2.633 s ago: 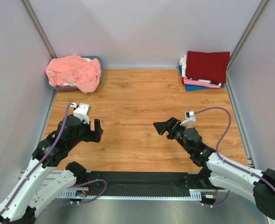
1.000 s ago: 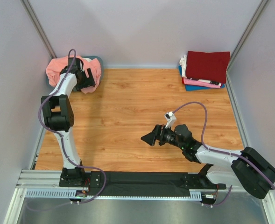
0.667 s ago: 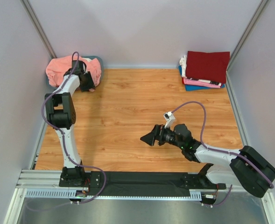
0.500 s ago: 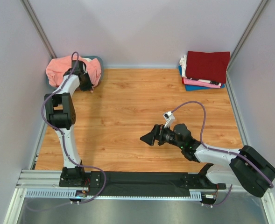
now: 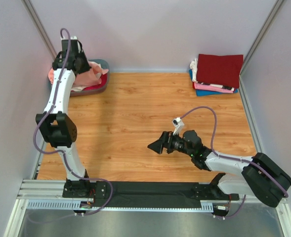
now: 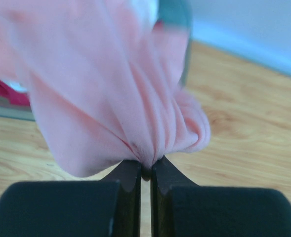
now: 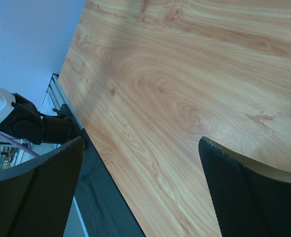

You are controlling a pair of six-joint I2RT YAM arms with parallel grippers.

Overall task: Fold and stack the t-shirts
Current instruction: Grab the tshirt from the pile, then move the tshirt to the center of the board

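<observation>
The wood-grain worktop [image 5: 145, 113] is walled on its left, far and right sides, and a broad stretch of bare wood lies between its two far corners. The left arm [image 5: 56, 98] stretches up to the far left corner, where half a second earlier it reached lower, onto the front of the heap. The right arm [image 5: 224, 163] lies low along the near right, placed as before. A stack of folded t-shirts [image 5: 217, 74], dark red on top, sits in the far right corner against the walls. The blue-grey basket [image 5: 105, 66] occupies the far left corner. The salmon-pink t-shirt [image 5: 88, 78] [image 6: 110, 98], earlier slumped over the basket's front edge, is now drawn upward out of it, its lower part trailing into the basket, and magenta cloth [image 5: 95, 88] shows beneath. The left end effector [image 5: 78, 63] [image 6: 145, 170], spread wide a second ago, is clenched on a gathered pinch of the salmon-pink t-shirt, seen close in the left wrist view. The right end effector [image 5: 154, 147] [image 7: 140, 187] stays released, its fingers [image 7: 36, 192] spread over bare wood near the worktop's near edge.
</observation>
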